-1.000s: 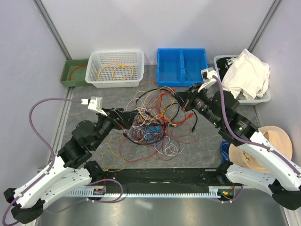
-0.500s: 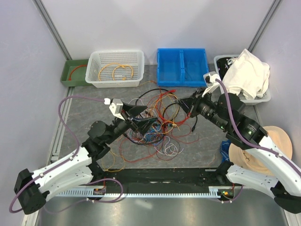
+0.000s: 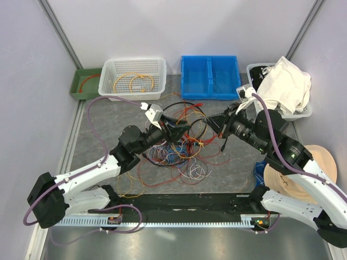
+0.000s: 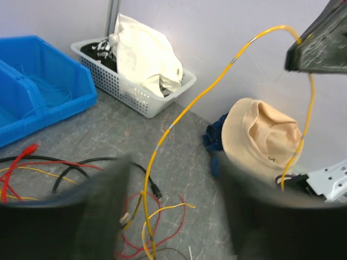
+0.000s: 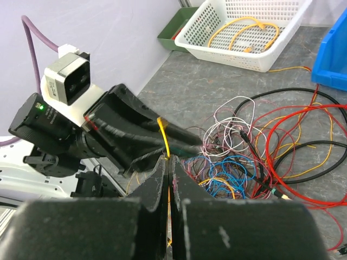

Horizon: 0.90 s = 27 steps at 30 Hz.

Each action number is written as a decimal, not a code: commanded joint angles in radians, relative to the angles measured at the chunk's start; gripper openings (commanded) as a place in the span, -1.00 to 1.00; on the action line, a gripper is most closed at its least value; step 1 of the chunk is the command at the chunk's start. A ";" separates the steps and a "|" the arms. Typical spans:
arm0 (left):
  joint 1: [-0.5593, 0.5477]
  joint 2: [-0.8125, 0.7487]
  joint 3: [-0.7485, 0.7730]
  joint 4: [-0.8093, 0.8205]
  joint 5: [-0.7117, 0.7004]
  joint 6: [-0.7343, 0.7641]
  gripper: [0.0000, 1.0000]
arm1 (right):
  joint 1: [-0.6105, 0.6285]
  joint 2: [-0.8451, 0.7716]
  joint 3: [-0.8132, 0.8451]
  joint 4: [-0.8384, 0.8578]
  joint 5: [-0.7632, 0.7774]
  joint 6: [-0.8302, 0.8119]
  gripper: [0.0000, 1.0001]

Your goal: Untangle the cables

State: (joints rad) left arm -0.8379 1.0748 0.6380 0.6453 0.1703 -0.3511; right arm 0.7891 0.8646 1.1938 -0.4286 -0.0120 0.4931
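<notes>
The cables lie in a jumble of red, blue, white, black and yellow loops mid-table. My right gripper hangs above the pile's right edge, shut on a yellow cable. That yellow cable rises from the pile to the right gripper. My left gripper reaches in from the left just short of the right one. Its fingers are blurred and apart, with the yellow cable passing between them untouched.
Along the back stand a green tray, a white basket holding an orange cable, a blue bin and a basket of white cloth. A tan hat lies at the right, by the right arm.
My left arm has swung right, from the pile's left side to the yellow cable beside the right gripper, its fingers coming inward. The right gripper has drifted slightly right, still shut.
</notes>
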 commanded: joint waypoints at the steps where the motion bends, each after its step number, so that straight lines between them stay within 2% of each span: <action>1: -0.001 0.005 0.078 0.019 -0.004 0.051 -0.96 | 0.001 -0.033 0.012 0.004 0.006 -0.005 -1.00; 2: -0.001 -0.001 0.110 -0.019 -0.029 0.046 -0.96 | 0.001 -0.041 0.004 0.004 0.029 -0.005 -0.99; 4: 0.000 -0.006 0.156 -0.152 -0.075 0.051 -0.97 | 0.001 -0.045 -0.011 0.004 0.052 -0.013 -0.72; 5: 0.000 -0.006 0.217 -0.209 -0.145 0.044 -0.96 | 0.001 -0.050 -0.016 0.004 0.063 -0.014 -0.44; 6: 0.003 0.002 0.254 -0.337 -0.181 0.022 -0.96 | -0.001 -0.053 -0.022 0.005 0.075 -0.017 -0.04; 8: 0.032 0.022 0.372 -0.456 -0.258 -0.005 -0.97 | -0.001 -0.059 -0.034 0.002 0.104 -0.021 0.24; 9: 0.052 0.045 0.406 -0.546 -0.258 -0.032 -0.96 | 0.001 -0.061 -0.039 0.001 0.115 -0.022 0.48; 12: 0.152 0.077 0.509 -0.614 -0.209 -0.109 -0.97 | 0.001 -0.072 -0.054 -0.004 0.156 -0.028 0.75; 18: 0.406 0.240 0.742 -0.792 -0.173 -0.233 -0.96 | 0.001 -0.119 -0.095 -0.018 0.239 -0.048 0.84; 25: 0.534 0.523 0.991 -0.875 -0.357 -0.138 -0.97 | 0.001 -0.190 -0.218 0.010 0.306 -0.059 0.82; 27: 0.563 0.654 1.115 -0.944 -0.376 -0.115 -0.97 | 0.001 -0.190 -0.244 0.021 0.313 -0.060 0.82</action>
State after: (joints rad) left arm -0.3248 1.5677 1.5780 -0.1787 -0.1059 -0.5148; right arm 0.7891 0.6792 1.0031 -0.4374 0.2455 0.4496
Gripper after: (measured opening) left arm 0.026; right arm 0.913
